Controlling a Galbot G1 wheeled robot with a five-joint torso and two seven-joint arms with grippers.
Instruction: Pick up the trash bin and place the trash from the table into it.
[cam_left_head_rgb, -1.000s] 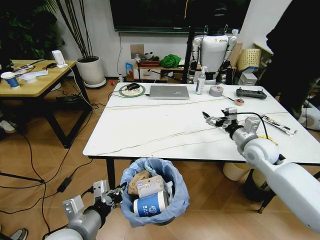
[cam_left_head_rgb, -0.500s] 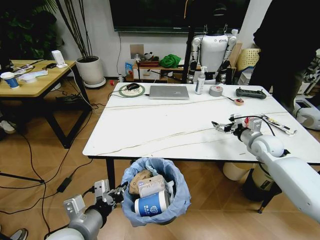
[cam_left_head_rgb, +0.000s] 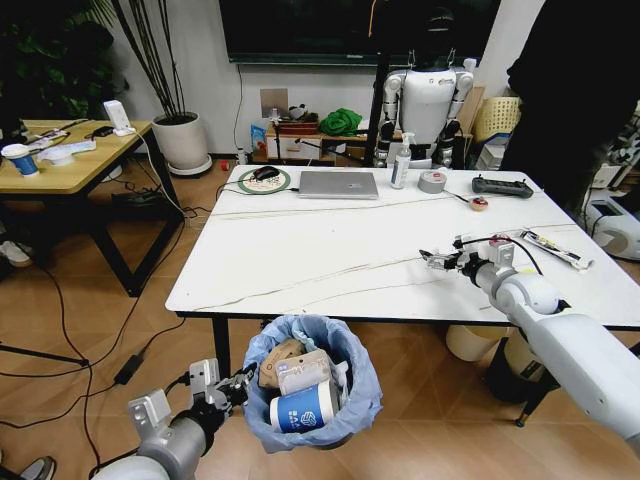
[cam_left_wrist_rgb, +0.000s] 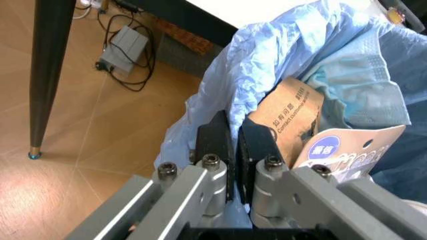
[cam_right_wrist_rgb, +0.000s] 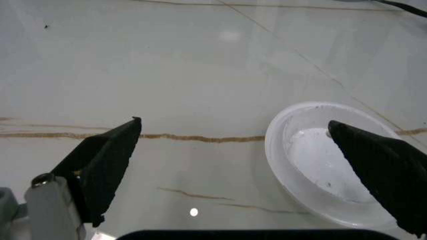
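The left pincer (cam_left_wrist_rgb: 235, 150) is clamped on the blue-lined rim of the trash bin (cam_left_head_rgb: 312, 385), held just below the counter (cam_left_head_rgb: 320, 250) edge. The right pincer (cam_right_wrist_rgb: 247, 170) hovers spread wide over the counter, empty, beside a white round lid (cam_right_wrist_rgb: 327, 162).

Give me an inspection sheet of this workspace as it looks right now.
Surface: table, white marble-look top.
Job's things: trash bin before the table's near edge, blue-lined, holding cardboard and a paper cup; white lid on the table.
Clutter: laptop, tape roll, spray bottle.
Grippers: left pincer shut on the bin's bag rim; right pincer open above the lid.
Cables: cords on the floor.
Surroundings: wooden desk, white humanoid robot.
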